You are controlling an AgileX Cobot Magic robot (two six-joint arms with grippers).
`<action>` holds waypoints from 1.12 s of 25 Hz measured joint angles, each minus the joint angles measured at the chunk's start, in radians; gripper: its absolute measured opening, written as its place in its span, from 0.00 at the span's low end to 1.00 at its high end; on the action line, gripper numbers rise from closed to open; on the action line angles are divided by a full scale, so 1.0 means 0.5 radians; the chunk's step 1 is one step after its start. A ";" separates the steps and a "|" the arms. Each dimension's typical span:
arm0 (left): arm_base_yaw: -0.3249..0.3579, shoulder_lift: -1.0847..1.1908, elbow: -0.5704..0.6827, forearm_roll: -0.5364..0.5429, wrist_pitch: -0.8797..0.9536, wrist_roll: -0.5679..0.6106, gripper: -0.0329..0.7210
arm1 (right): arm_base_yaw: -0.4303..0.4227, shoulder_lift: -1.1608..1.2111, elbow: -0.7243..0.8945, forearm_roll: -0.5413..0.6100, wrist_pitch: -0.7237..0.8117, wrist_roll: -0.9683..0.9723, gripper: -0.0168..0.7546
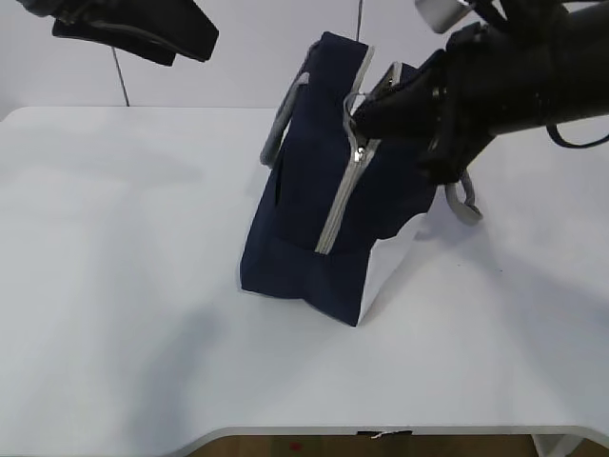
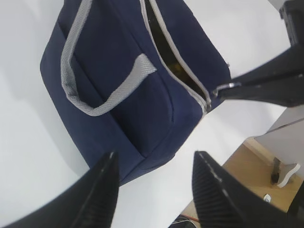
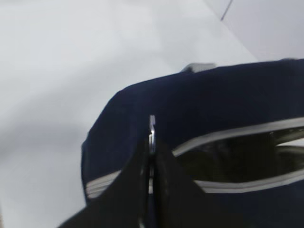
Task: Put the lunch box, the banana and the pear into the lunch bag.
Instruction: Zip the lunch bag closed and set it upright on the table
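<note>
The navy lunch bag (image 1: 304, 219) stands tilted on the white table (image 1: 114, 286), its grey zipper (image 1: 343, 195) running down the near end. My right gripper (image 1: 362, 116) is shut on the ring pull (image 3: 152, 127) at the top of the bag (image 3: 213, 99); beside the pull the mouth gapes, dark inside. The left wrist view shows the bag (image 2: 128, 80), the ring pull (image 2: 227, 86) and the right gripper's fingers (image 2: 266, 88) holding it. My left gripper (image 2: 154, 159) is open and empty, high above the table at the left (image 1: 133, 29). Lunch box, banana and pear are not visible.
Grey webbing handles hang on both sides of the bag (image 1: 279, 129) (image 1: 462, 202). The table's front edge (image 1: 381, 433) is near the bottom of the exterior view. Past the table's edge in the left wrist view is a wooden floor (image 2: 251, 156).
</note>
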State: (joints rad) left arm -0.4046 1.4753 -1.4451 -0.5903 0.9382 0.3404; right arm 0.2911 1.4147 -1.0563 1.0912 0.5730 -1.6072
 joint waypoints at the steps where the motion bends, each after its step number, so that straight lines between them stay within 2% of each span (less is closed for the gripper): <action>1: 0.000 0.000 0.000 0.000 0.000 0.000 0.55 | 0.000 0.005 -0.010 0.000 -0.025 -0.003 0.03; 11: -0.004 0.000 0.000 -0.006 0.093 0.047 0.55 | 0.000 0.177 -0.197 0.013 -0.080 -0.008 0.03; 22: -0.095 0.069 0.000 -0.011 0.096 0.098 0.55 | 0.000 0.199 -0.280 0.148 -0.088 -0.008 0.03; 28: -0.167 0.188 0.000 -0.011 -0.085 0.196 0.55 | 0.000 0.201 -0.280 0.152 -0.088 -0.008 0.03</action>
State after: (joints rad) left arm -0.4882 1.5694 -1.4451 -0.5956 0.8958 0.4382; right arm 0.2911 1.5152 -1.1965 1.1670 0.5288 -1.6111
